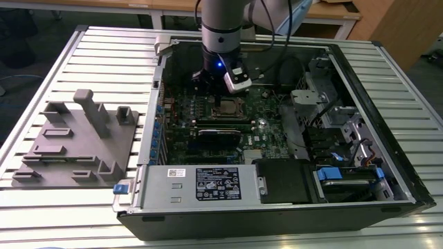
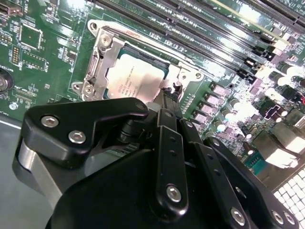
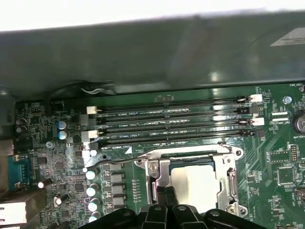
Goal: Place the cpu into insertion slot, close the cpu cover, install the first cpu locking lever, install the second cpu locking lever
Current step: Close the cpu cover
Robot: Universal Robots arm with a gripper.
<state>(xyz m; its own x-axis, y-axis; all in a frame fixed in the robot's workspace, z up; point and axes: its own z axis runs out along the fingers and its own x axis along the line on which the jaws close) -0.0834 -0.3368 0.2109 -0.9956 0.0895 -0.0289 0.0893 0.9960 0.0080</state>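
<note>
Now the gripper, jaws pressed together on nothing, sits at the edge of the cpu cover, closed over the cpu in the insertion slot just ahead of the tips, one locking lever stretching sideways.

In the second wrist view the black body of the hand hides one side of the cpu and the cpu cover. In the first wrist view the picture's edge cuts both off. In the exterior view the insertion slot is too small for detail.
</note>
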